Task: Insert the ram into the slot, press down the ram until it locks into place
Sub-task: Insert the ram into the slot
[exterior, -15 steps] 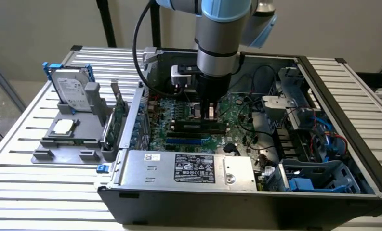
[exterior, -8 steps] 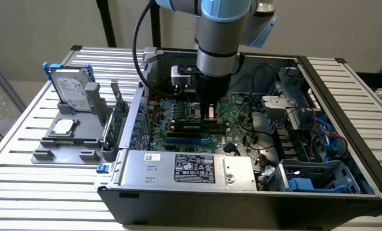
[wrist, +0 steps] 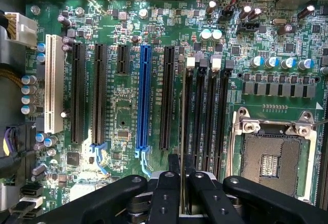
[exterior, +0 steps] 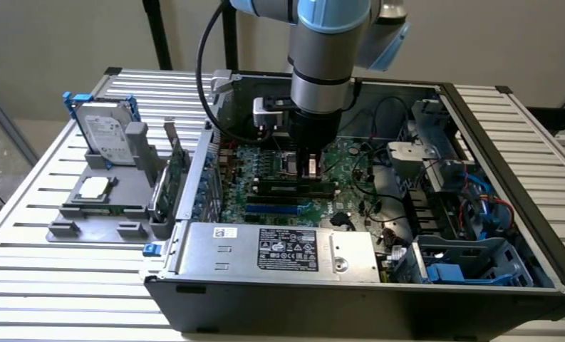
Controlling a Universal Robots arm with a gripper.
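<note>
Black fingers [wrist: 166,188] pinched narrow on the ram [wrist: 183,131], gripped near one end and seen edge-on as a thin pale line. Held upright, long axis running straight out from the gripper [wrist: 183,174], parallel to the blue socket [wrist: 144,96]. Directly beneath, hard against that thin edge, lies the slot [wrist: 190,111]: first of the black memory sockets on the far side of the blue socket, towards the open processor socket [wrist: 269,157]. Same long axis, so apparently lined up end to end. Whether the lower edge is already in cannot be told. White end clip visible at the far end. Further off, in the exterior view, poised low inside the computer case [exterior: 358,313], just beyond the blue socket.
</note>
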